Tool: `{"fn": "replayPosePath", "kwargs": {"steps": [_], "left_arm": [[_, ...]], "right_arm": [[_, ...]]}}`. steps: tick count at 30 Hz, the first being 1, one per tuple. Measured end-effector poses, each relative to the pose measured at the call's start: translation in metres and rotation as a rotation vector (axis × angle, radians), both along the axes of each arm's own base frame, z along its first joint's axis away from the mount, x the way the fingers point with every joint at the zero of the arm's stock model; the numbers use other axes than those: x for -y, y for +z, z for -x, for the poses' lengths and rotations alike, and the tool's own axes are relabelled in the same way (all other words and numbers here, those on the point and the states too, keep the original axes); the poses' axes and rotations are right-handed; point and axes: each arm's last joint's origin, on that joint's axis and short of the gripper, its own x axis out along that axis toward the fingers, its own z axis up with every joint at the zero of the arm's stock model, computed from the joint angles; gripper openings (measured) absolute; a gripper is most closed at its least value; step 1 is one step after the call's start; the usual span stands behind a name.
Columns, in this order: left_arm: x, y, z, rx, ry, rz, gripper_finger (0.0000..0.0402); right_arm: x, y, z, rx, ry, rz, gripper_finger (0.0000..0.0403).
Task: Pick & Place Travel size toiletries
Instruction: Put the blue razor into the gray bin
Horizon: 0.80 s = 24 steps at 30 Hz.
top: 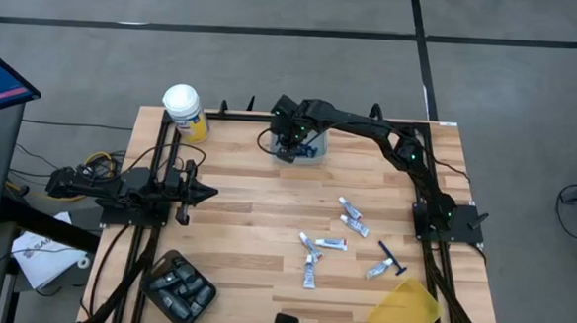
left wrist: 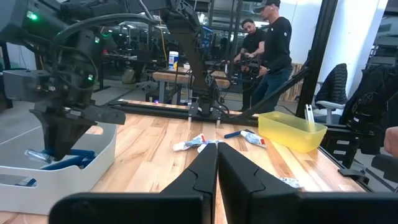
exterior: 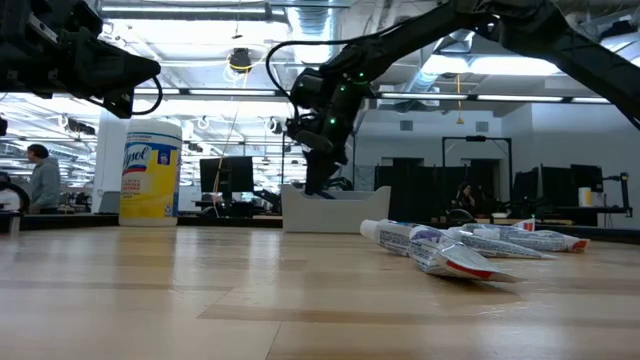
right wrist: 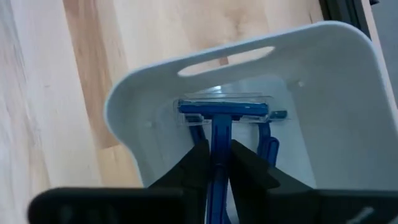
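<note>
Right gripper clenched on blue T-shaped plastic razor, handle along fingers, head down inside white plastic bin; left gripper shut, idle, well apart from the white squeeze tubes

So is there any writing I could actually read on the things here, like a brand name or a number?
"Lysol", only just legible, runs slanted up the yellow label of the wipes jar at the table's back edge.
Print on the toothpaste tubes: blue and red marks, too blurred to read.
Dark lettering on the white paper lying on the floor: too small to read.
The blue razor and the white bin show no text.
</note>
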Motion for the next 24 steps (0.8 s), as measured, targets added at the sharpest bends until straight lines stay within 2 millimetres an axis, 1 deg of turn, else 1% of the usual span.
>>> {"fn": "replayPosePath", "kwargs": {"steps": [8,12,13,15,18,21,24], "left_arm": [[0.0,0.0,0.0,0.0,0.0,0.0,0.0008],[0.0,0.0,0.0,0.0,0.0,0.0,0.0008],[0.0,0.0,0.0,0.0,0.0,0.0,0.0008],[0.0,0.0,0.0,0.0,0.0,0.0,0.0008],[0.0,0.0,0.0,0.0,0.0,0.0,0.0008],[0.0,0.0,0.0,0.0,0.0,0.0,0.0008],[0.0,0.0,0.0,0.0,0.0,0.0,0.0008]], "right_arm": [[-0.001,-0.001,0.004,-0.036,0.004,-0.014,0.0059],[-0.004,0.001,0.01,-0.101,-0.002,-0.051,0.0081],[-0.005,0.006,0.013,-0.133,0.001,-0.075,0.0091],[-0.011,0.021,0.024,-0.19,0.002,-0.133,0.0112],[-0.027,0.05,0.044,-0.254,-0.033,-0.205,0.0144],[-0.05,0.079,0.063,-0.273,-0.082,-0.236,0.0169],[-0.079,0.1,0.087,-0.27,-0.141,-0.239,0.0184]]}}
